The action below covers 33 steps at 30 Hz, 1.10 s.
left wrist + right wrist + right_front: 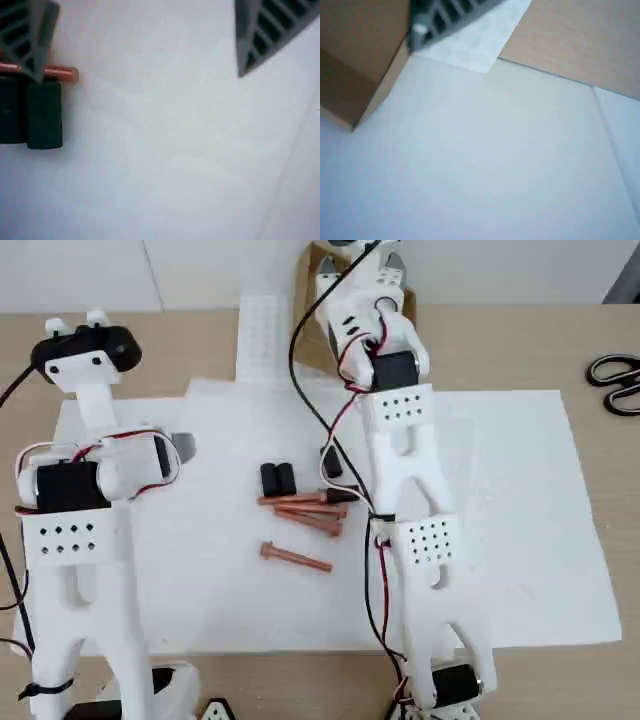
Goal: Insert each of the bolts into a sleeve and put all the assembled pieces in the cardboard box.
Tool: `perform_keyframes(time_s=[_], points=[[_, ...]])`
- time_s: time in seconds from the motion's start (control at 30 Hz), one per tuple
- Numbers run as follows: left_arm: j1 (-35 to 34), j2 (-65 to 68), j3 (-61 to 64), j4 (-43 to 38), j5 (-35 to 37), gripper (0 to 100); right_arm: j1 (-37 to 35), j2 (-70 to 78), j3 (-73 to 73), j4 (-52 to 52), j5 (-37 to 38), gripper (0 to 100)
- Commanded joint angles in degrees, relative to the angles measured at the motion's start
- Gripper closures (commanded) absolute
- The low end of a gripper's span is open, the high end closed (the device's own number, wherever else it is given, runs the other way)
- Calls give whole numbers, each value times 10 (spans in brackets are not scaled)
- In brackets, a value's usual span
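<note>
Field notes, both arms. Wooden table [600, 500] under me, a white foam sheet [520, 540] covering most of it. The cardboard box [355, 55] stands at the table's far edge, hard by my right gripper [362, 262]. One box corner comes down to the sheet just beside that gripper in the right wrist view. Open or closed on that side: cannot tell. A pair of scissors [615, 383] lies on bare wood, off to the right of my right arm and well apart from both grippers. My left gripper [139, 75] hangs low over the sheet, spread wide with nothing between its fingers [30, 35]. The task's pieces lie between my two arms, to the right of the left gripper and a little nearer my bases. They are near it but not touching, and well apart from the right gripper and the box. There are four copper bolts [305, 508]. Three are bunched together, their tips just beside my right forearm. The fourth lies alone, nearer my bases. Two black sleeves [277, 478] sit side by side, touching each other, just beside the bunch on its far side. In the left wrist view the sleeves show by one fingertip, with a bolt end crossing just above them. The four bolts lie bare, none in a sleeve.
</note>
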<state>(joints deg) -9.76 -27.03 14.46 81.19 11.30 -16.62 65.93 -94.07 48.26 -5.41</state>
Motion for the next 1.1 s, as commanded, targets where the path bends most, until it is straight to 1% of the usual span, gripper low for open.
perform_keyframes(time_s=[0.0, 0.23, 0.57, 0.77, 1.07], points=[[2, -18, -3, -3, -5, 761, -7, 13, -8, -3, -4, 667], [2, -17, -3, -3, -5, 761, 2, 92, -11, -84, -3, 667], [2, -14, -3, -3, -5, 761, 7, 144, -7, -87, -4, 667], [2, -14, -3, -3, -5, 761, -21, 175, -10, -87, -4, 667], [2, -14, -3, -3, -6, 761, -61, 179, -11, -87, -4, 667]])
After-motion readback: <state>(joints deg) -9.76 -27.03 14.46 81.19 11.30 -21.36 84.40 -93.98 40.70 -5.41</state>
